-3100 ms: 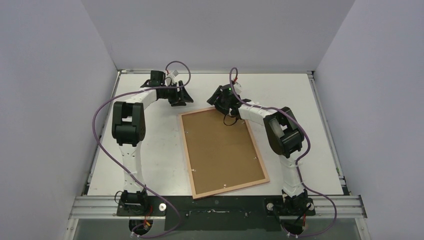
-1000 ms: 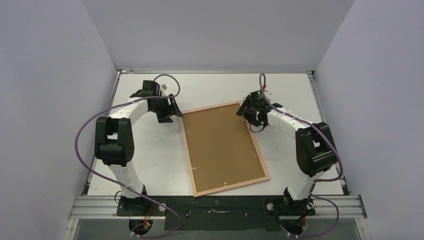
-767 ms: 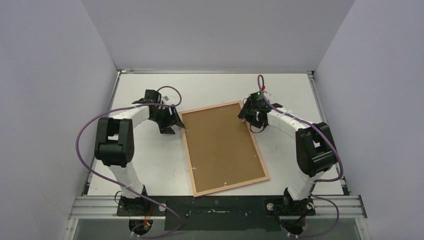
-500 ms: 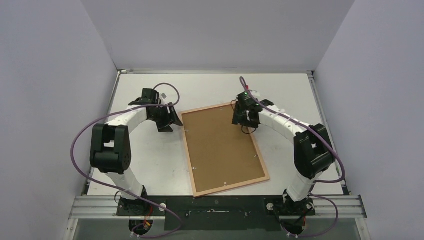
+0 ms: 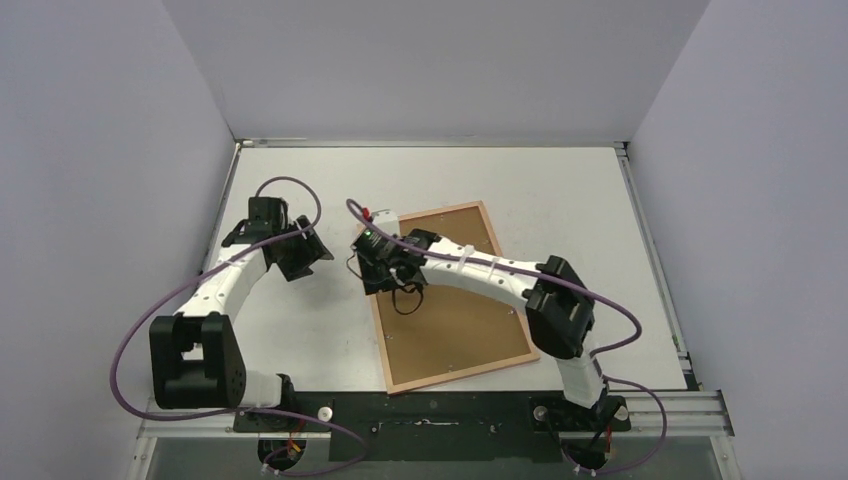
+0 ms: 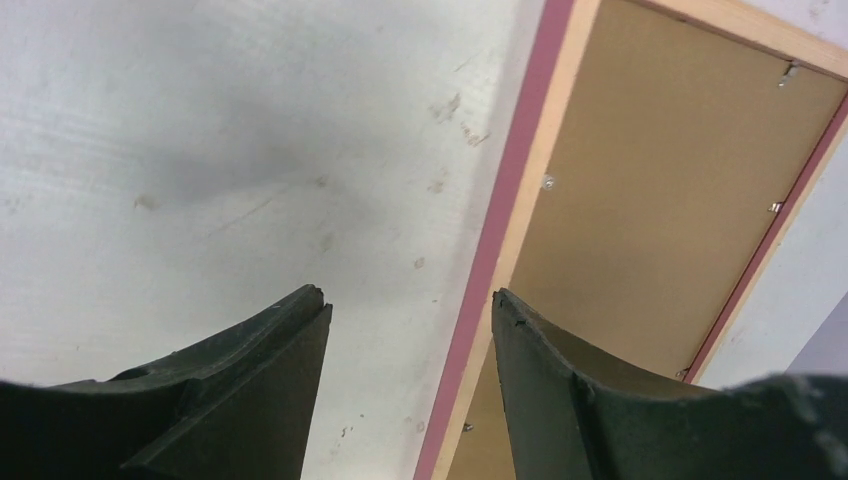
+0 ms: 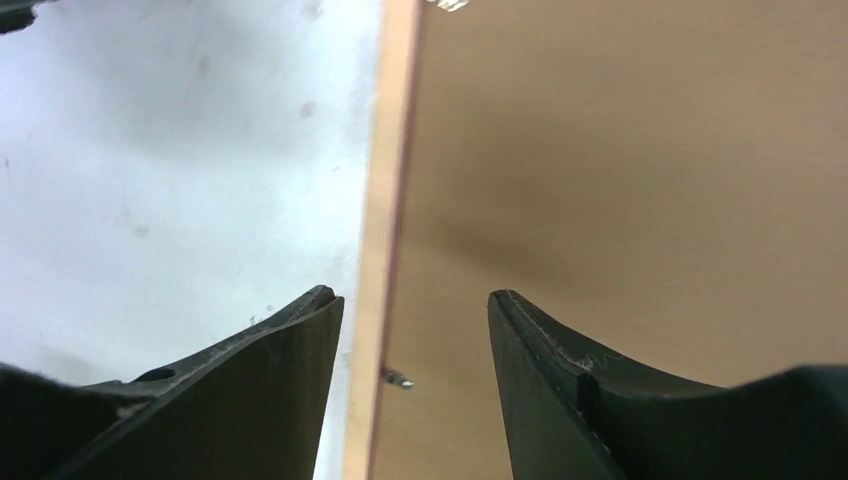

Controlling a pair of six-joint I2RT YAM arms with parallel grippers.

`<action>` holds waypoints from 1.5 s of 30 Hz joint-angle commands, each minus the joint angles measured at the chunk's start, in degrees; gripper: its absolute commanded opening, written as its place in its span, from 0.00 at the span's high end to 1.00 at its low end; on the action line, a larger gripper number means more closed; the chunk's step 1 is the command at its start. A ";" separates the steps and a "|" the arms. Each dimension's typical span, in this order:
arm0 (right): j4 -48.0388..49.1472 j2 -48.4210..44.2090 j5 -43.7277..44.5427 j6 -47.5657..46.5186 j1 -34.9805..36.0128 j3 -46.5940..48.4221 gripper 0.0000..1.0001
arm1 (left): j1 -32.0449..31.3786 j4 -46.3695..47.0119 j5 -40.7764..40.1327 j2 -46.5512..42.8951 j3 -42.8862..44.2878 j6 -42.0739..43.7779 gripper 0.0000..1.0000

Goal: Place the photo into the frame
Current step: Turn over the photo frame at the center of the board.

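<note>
The frame (image 5: 460, 374) lies face down in the middle of the table, its tan wood rim around a brown backing board (image 5: 450, 335). My right gripper (image 5: 383, 280) has reached across to the frame's left edge. In the right wrist view it (image 7: 415, 295) stands open, one finger either side of the rim (image 7: 390, 150), with nothing gripped. My left gripper (image 5: 315, 256) hangs open over bare table just left of the frame. In the left wrist view it (image 6: 410, 300) sits beside the frame's pink side edge (image 6: 505, 210). The photo is out of view.
Small metal tabs (image 7: 397, 377) hold the backing board (image 6: 650, 180) along the rim. White enclosure walls (image 5: 120, 200) stand on three sides. The arm bases sit on a rail (image 5: 430, 410) at the near edge.
My right arm has swung left from the frame's far right corner to its left edge, its jaws narrowing a little. My left arm has drawn back to the left. The frame has not moved.
</note>
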 commanded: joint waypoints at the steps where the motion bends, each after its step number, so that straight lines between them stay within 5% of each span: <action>1: -6.67 5.58 1.92 1.32 4.40 7.69 0.45 | 2.35 -0.72 -1.44 -5.34 -4.83 -4.28 0.41; 25: -14.07 19.81 -0.36 2.24 7.22 17.73 0.62 | 7.35 1.26 7.24 -11.45 -14.34 -8.36 0.41; 31: -15.04 21.25 1.09 2.73 7.58 19.41 0.75 | 7.35 0.47 7.20 -11.95 -14.00 -7.55 0.41; 37: -15.37 19.96 4.25 4.23 7.57 22.38 1.00 | 7.35 1.53 10.36 -12.89 -15.91 -7.94 0.41; 45: -9.66 11.09 6.14 4.85 2.48 23.26 1.00 | 7.36 3.98 16.78 -13.57 -16.01 -7.30 0.40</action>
